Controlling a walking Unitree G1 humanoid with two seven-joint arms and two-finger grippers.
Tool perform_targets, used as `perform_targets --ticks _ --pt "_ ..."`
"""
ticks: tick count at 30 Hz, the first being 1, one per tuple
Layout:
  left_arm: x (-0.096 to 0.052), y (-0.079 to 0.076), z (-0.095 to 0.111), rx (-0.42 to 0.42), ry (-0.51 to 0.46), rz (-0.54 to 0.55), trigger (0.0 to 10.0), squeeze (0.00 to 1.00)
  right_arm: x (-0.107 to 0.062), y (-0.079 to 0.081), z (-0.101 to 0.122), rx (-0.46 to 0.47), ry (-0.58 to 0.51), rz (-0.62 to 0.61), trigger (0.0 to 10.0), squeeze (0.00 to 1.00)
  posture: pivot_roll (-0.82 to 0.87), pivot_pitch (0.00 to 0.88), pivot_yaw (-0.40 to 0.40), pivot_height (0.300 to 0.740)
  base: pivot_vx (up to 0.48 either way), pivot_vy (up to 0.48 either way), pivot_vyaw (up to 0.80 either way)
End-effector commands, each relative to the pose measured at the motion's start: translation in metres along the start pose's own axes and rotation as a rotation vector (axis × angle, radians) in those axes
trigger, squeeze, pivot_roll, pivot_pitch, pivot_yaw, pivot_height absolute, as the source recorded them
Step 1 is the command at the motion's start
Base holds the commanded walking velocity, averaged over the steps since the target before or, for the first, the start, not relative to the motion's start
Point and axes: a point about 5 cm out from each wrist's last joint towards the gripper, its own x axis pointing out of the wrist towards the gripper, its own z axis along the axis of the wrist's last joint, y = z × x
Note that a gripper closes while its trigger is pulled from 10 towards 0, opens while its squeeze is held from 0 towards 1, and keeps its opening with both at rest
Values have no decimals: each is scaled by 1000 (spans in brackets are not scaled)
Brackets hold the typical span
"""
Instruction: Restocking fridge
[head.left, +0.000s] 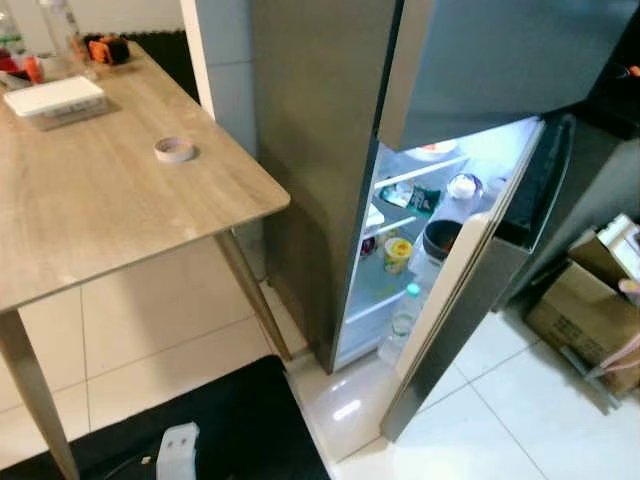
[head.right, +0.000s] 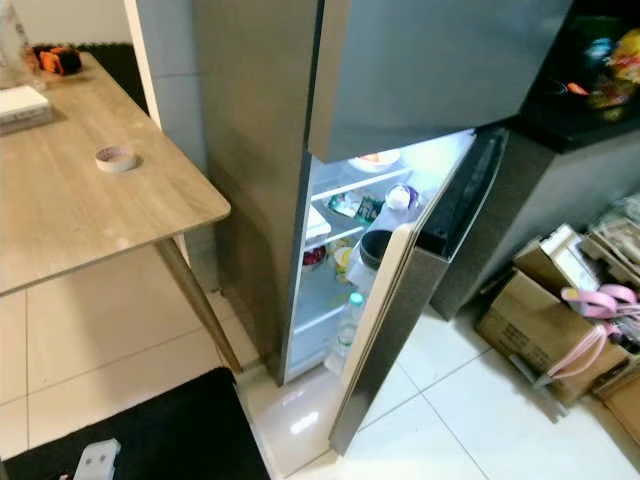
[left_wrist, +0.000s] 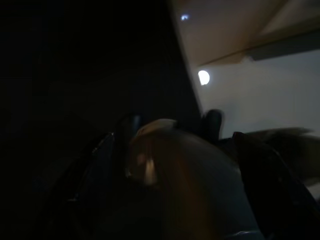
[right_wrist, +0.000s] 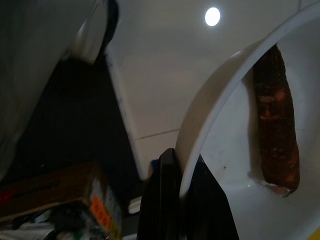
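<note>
The grey fridge (head.left: 320, 150) stands ahead with its lower door (head.left: 470, 290) swung open and the inside lit. On its shelves I see a plate (head.left: 432, 150), a dark pot (head.left: 440, 238), a yellow cup (head.left: 398, 252) and a bottle (head.left: 408, 305). In the right wrist view my right gripper (right_wrist: 185, 172) is shut on the rim of a white bowl (right_wrist: 225, 165) that holds a long reddish-brown piece of food (right_wrist: 275, 120). The left wrist view is dark; my left gripper (left_wrist: 170, 125) has a rounded tan object (left_wrist: 165, 150) between its fingers (left_wrist: 130, 125).
A wooden table (head.left: 100, 200) stands to the left with a tape roll (head.left: 174, 149) and a white box (head.left: 55, 98). Cardboard boxes (head.left: 585, 310) crowd the floor at the right below a dark counter (head.right: 580, 110). A black mat (head.left: 230, 420) lies before me.
</note>
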Motion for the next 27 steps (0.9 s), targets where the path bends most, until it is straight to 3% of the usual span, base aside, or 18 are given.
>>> perform_targets --ticks 1,5,9,10,12,15,27 --pt "3 -8 4 0 -25 -24 10000 0 0 2 -5 -4 13 3 10000 0 18 21 -68 740 0 0 0" --pt "6 -14 14 90 -42 -47 10000 0 0 2 -5 -4 13 4 10000 0 20 25 -69 740 0 0 0" --pt "8 -14 48 92 -155 -57 10000 0 0 2 -5 1 13 4 10000 0 20 25 -69 740 0 0 0" --pt "8 -14 48 92 -155 -57 10000 0 0 2 -5 1 13 4 10000 0 20 25 -69 740 0 0 0" --pt "7 -12 71 105 -233 -57 10000 0 0 2 -5 -1 14 4 10000 0 20 25 -69 740 0 0 0" --pt "6 -12 87 94 -285 -66 10000 0 0 2 -5 -3 14 4 10000 0 20 25 -69 740 0 -394 0" --pt "9 -32 104 93 -357 -145 10000 0 0 1 -6 -2 14 -2 10000 0 14 27 -78 740 0 -404 0"
